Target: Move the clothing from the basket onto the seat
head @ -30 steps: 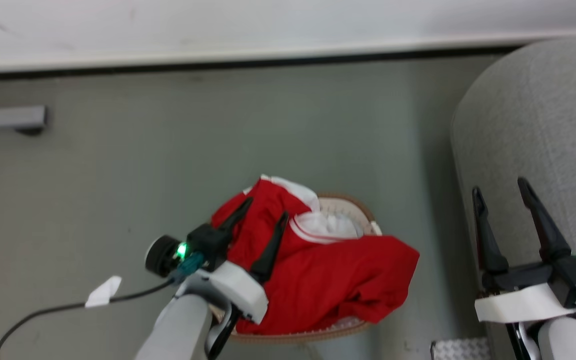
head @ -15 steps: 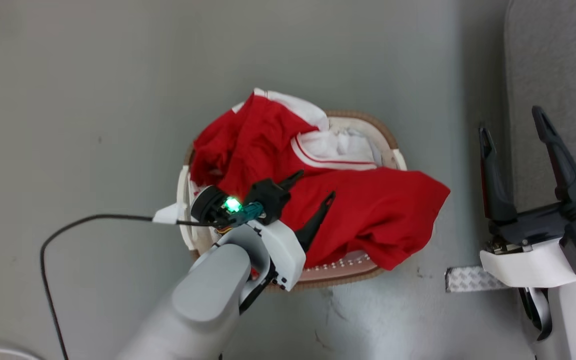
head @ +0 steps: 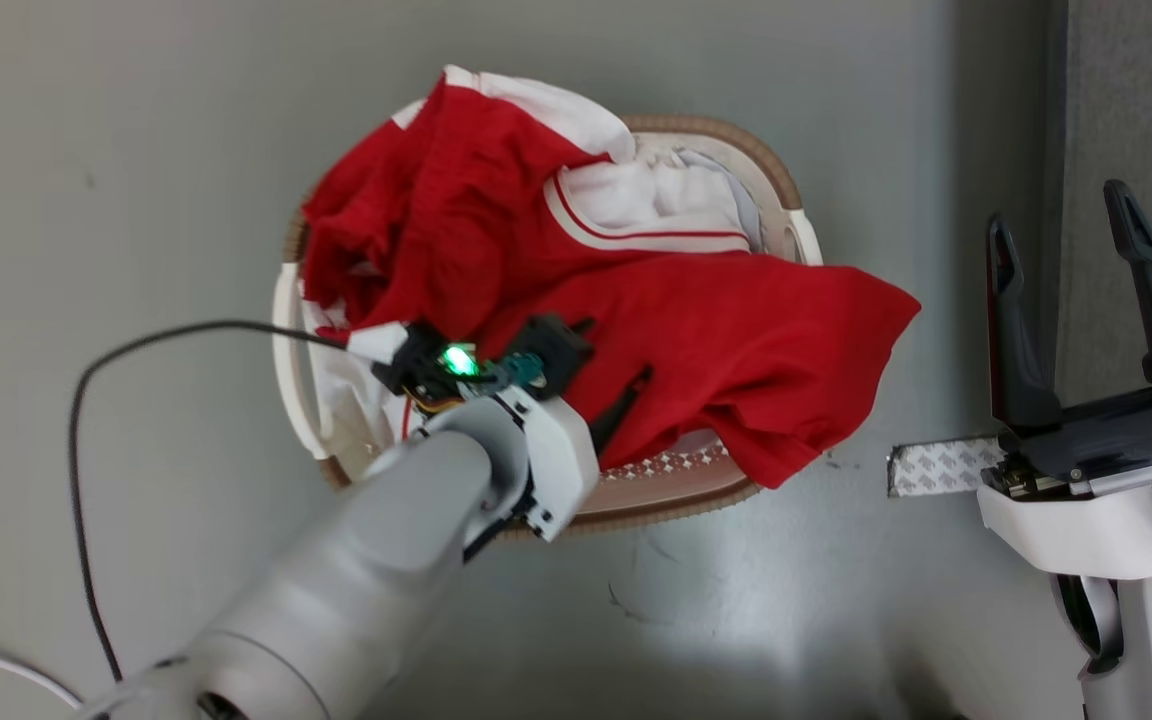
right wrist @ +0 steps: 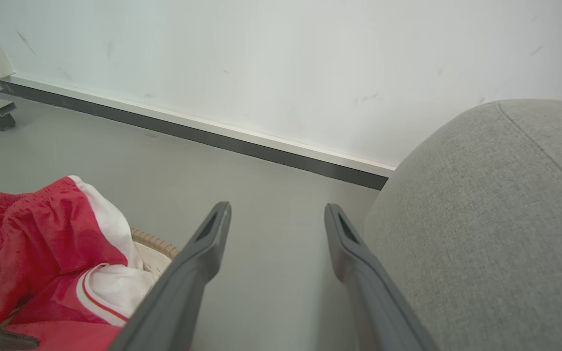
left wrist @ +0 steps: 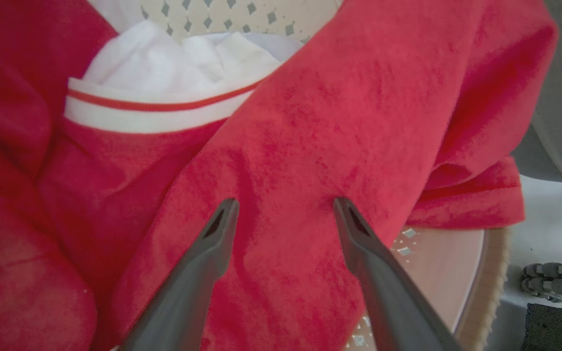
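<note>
Red clothing (left wrist: 310, 146) heaped in basket (head: 758, 152) straight under left gripper (left wrist: 283, 204), jaws apart, tips close above cloth; right gripper (head: 1058, 210), also apart, beside seat (head: 1136, 100).

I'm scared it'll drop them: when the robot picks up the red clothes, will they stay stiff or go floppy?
Probably floppy: the clothing is creased and droops over the basket rim. Lifted, it would likely hang and might drag the rest along. It looks thin and light; the open left gripper should hold a fold.
</note>
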